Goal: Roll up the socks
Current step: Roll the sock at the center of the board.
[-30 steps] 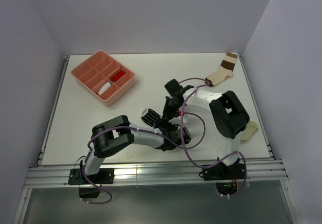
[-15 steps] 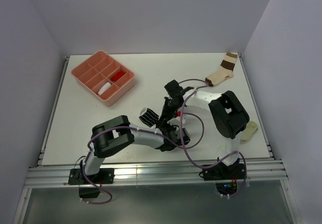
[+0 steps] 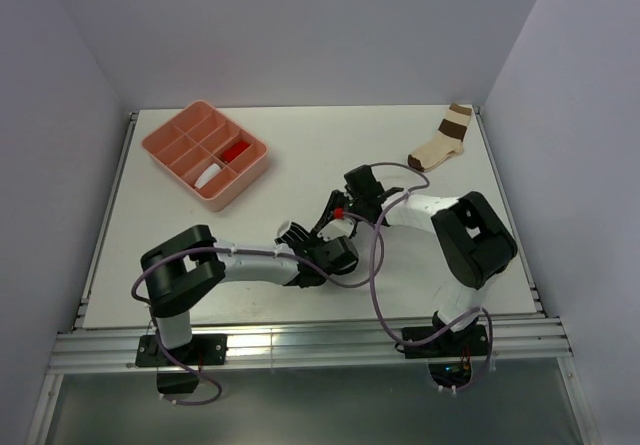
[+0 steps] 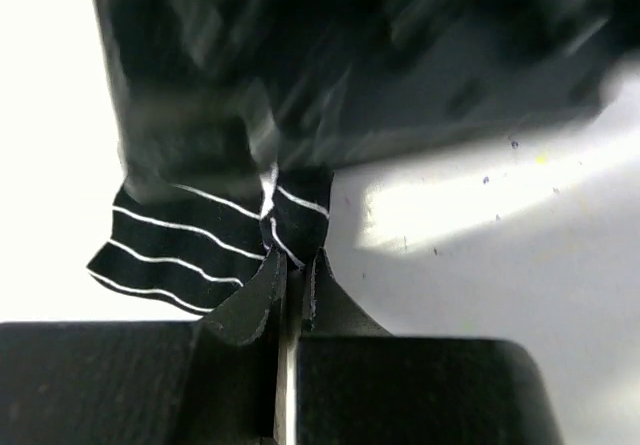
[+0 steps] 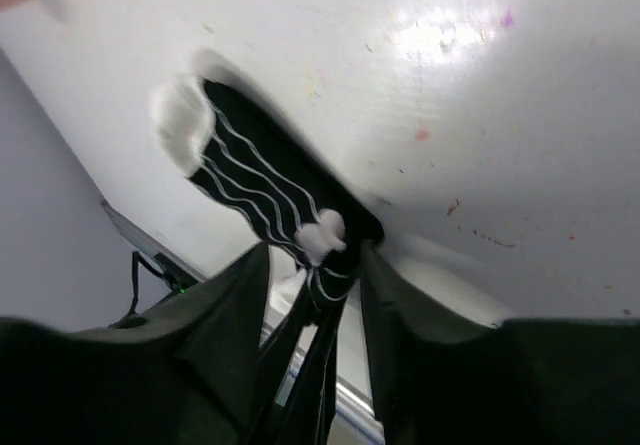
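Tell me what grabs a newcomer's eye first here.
Both arms meet mid-table over the black-and-white striped sock: the left gripper pinches its edge shut, while the right gripper straddles it with jaws apart. At the far left sits a pink divided tray; a cream brown-banded sock lies at the far right.

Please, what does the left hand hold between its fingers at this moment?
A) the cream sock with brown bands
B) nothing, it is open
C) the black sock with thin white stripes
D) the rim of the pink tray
C: in the left wrist view, the left hand is shut on a fold of the black sock with thin white stripes.
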### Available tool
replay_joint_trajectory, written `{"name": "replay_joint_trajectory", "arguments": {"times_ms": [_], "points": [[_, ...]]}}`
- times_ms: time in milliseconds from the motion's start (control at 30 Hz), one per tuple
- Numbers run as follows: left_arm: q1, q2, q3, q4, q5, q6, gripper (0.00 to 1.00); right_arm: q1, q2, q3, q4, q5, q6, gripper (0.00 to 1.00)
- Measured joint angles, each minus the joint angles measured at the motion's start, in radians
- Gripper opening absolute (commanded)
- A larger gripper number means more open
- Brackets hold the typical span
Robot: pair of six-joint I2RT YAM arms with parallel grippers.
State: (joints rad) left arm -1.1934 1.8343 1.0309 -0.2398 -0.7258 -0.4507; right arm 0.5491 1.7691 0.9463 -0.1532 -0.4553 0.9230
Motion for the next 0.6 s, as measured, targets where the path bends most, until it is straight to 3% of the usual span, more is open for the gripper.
{"name": "replay_joint_trajectory", "arguments": {"times_ms": [200,600], "points": [[0.080,-0.084,-0.048,0.044,0.187,-0.030,0.01,-0.046,-0.125,-0.051,0.133,0.068,0.016,0.61],[0.292,-0.151,-0.148,0.193,0.632,-0.125,0.01,-0.097,-0.351,-0.308,0.306,0.143,0.063,0.61]]}}
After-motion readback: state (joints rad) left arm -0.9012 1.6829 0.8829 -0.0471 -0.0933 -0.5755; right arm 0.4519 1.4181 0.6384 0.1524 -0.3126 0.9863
